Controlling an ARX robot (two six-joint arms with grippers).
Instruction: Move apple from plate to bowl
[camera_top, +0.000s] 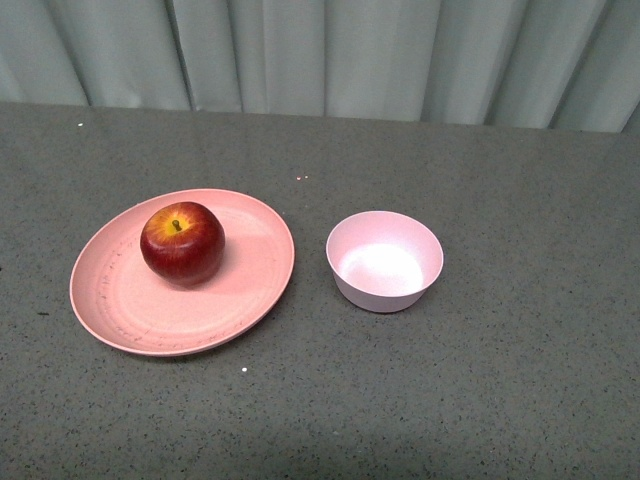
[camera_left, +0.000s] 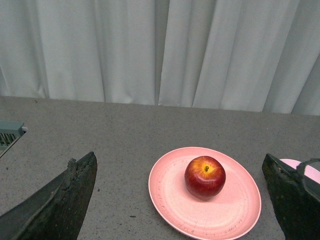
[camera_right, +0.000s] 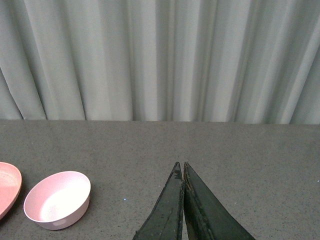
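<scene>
The apple sits on the plate, left of the bowl. The left gripper is spread wide and empty, with the apple straight ahead of it, so that arm looks nearer. The right gripper is pinched together, empty.

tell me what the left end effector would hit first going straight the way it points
The left end effector would likely meet the apple on the plate, though depth is unclear.
</scene>
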